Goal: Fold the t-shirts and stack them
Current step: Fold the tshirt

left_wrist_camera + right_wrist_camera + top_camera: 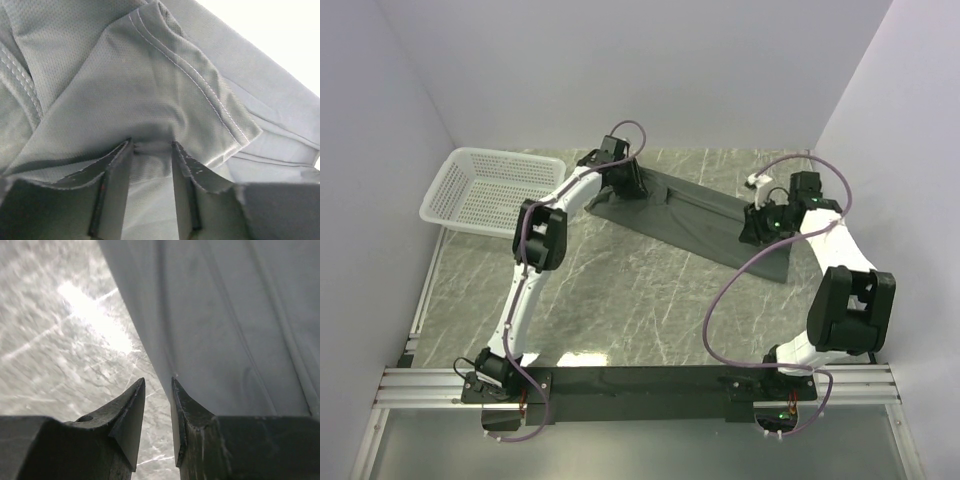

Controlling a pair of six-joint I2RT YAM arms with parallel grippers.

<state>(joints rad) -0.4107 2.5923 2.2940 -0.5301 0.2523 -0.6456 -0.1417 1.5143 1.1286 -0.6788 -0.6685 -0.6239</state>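
Note:
The dark grey-green t-shirt point(700, 215) lies as a long folded strip across the far part of the marble table, running from upper left to lower right. My left gripper point(625, 190) is down on its left end. In the left wrist view the left gripper point(152, 145) has its jaws apart, with the t-shirt point(150, 90) under them, a small ridge of cloth at the tips and a stitched sleeve hem point(210, 95) beyond. My right gripper point(757, 228) is at the strip's right end. There the right gripper point(158, 382) shows a narrow gap with bare table in it, beside the t-shirt point(225, 315) edge.
A white mesh basket point(490, 190) stands at the far left against the wall. White walls close in the table on the left, back and right. Marble table point(640, 300) spreads between the shirt and the arm bases.

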